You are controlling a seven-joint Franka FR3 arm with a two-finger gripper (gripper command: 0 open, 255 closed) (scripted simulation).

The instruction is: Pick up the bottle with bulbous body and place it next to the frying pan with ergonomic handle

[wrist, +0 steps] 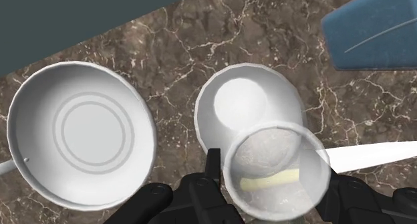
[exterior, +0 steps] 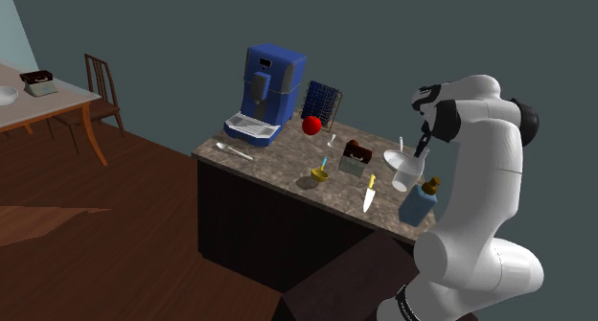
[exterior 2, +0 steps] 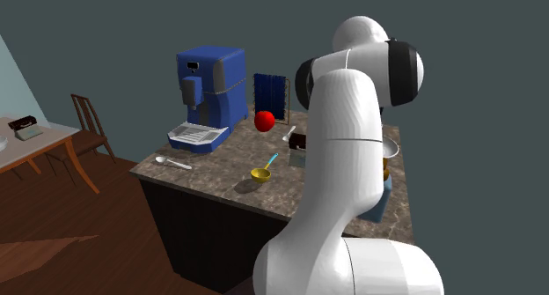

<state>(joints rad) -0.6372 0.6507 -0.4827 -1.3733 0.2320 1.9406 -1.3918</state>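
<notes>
The bulbous bottle (exterior: 406,172) is pale and see-through, and stands near the counter's right end in the shoulder view. From the wrist I look down on its round white body (wrist: 247,109), and its clear neck sits between my fingers. My gripper (exterior: 422,149) (wrist: 270,182) is over it, shut on the neck. A white round pan (exterior: 395,158) (wrist: 80,136) lies right beside the bottle. A small yellow pan with a blue handle (exterior: 319,173) (exterior 2: 261,173) rests mid-counter, well away from my gripper.
A blue bottle with a brown cap (exterior: 420,202) (wrist: 374,29) and a knife (exterior: 370,194) (wrist: 374,156) lie close to the held bottle. Further along are a brown box (exterior: 356,158), a red apple (exterior: 311,126), a dish rack (exterior: 322,103), a blue coffee machine (exterior: 265,91) and a spoon (exterior: 233,150).
</notes>
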